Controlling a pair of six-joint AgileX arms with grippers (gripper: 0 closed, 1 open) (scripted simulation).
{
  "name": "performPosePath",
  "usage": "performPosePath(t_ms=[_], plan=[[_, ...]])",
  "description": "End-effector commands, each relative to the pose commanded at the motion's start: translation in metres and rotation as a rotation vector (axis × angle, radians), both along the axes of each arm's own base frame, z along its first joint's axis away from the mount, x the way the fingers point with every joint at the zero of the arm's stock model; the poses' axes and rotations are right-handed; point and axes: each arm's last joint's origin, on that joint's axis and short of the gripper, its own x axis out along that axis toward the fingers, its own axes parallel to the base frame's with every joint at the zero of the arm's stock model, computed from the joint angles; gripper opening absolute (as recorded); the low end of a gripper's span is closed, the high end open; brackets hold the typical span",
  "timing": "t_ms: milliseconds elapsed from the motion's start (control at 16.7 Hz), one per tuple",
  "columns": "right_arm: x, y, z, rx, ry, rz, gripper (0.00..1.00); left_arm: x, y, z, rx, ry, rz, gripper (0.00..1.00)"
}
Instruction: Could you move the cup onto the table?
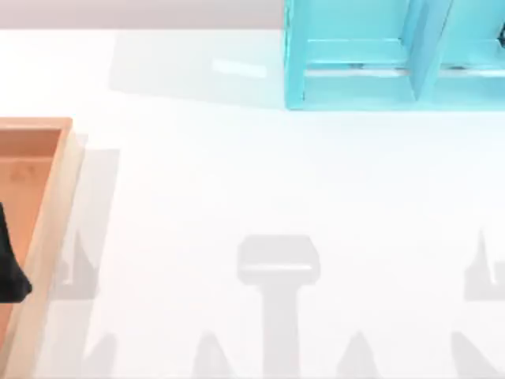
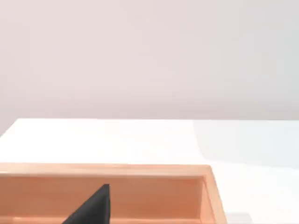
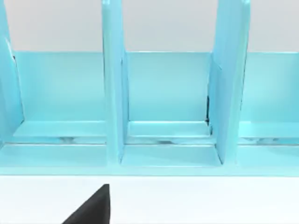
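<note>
In the top view, the left pincer (image 1: pixel 12 272) is hanging over the orange-brown wooden tray (image 1: pixel 55 205) at the left edge of the glossy white bench (image 1: pixel 237 174); a turquoise shelf unit (image 1: pixel 355 55) is standing at the far right.

In the left wrist view, a black fingertip (image 2: pixel 93 207) is showing before the tray wall; whether this pincer is spread I cannot tell.

In the right wrist view, a black fingertip (image 3: pixel 93 207) of the right pincer is pointing at the shelf compartments; its state I cannot tell.

Where the cup is I cannot tell.

White table (image 1: pixel 237 181) with wooden tray (image 1: pixel 47 229) and turquoise shelf unit (image 1: pixel 355 55).

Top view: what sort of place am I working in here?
Probably a rendered tabletop test bench: a glossy white table, a wooden tray at its left edge and a turquoise shelf unit at the back.
</note>
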Motion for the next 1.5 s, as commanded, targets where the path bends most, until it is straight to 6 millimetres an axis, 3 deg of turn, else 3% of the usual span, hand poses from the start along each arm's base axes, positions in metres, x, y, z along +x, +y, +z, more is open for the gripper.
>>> performPosePath(t_ms=[240, 420, 660, 1080, 1260, 1500], plan=[[0.0, 0.0, 0.0, 0.0, 0.0, 0.0, 1.0, 0.0, 0.001, 0.005, 0.013, 0.035, 0.012, 1.0], [0.0, 0.0, 0.0, 0.0, 0.0, 0.0, 1.0, 0.002, 0.006, 0.025, 0.054, 0.172, 0.049, 1.0], [0.0, 0.0, 0.0, 0.0, 0.0, 0.0, 1.0, 0.017, 0.017, 0.055, 0.112, 0.535, 0.091, 1.0], [0.0, 0.0, 0.0, 0.0, 0.0, 0.0, 1.0, 0.068, 0.051, 0.087, 0.102, 1.283, 0.036, 1.0], [0.0, 0.0, 0.0, 0.0, 0.0, 0.0, 1.0, 0.087, 0.066, 0.093, 0.07, 1.477, -0.013, 1.0], [0.0, 0.0, 0.0, 0.0, 0.0, 0.0, 1.0, 0.098, 0.076, 0.098, 0.049, 1.572, -0.045, 1.0]])
